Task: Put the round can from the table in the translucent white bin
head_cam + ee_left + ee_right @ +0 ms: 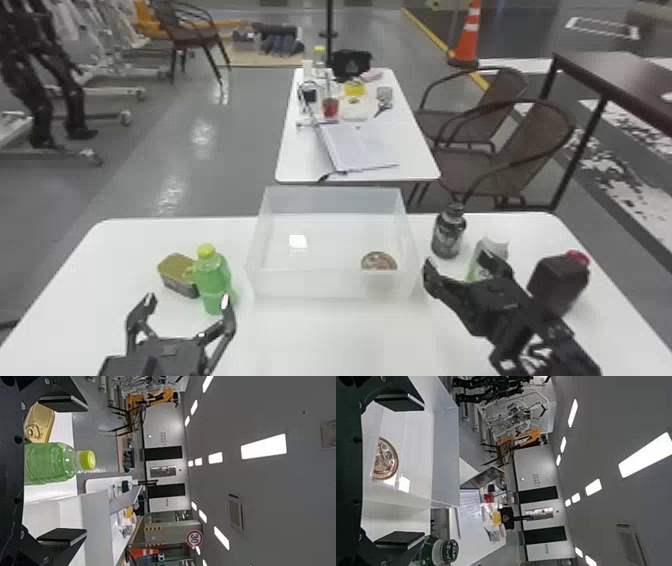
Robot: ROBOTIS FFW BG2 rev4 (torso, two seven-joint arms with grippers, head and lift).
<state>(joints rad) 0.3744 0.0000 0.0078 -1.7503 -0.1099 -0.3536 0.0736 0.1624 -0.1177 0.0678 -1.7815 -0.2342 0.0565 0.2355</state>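
The black, flat-fingered right claw and matching left claw both hang spread and empty; I'd lift the right one straight up, sparing the translucent white plastic bin's thin, glossy wall and the smooth dark bottle. Inside, the round, gold-rimmed metal can sits lid up, near the right front corner.

"What's off to my left?"
"I see a tin and, just beside it, an upright green bottle."
"And to my right?"
"A dark bottle, then a white-capped bottle, then a red-capped jug."
"Farther out?"
"I've got a desk bearing an open notebook and scissors, with a cone well beyond."
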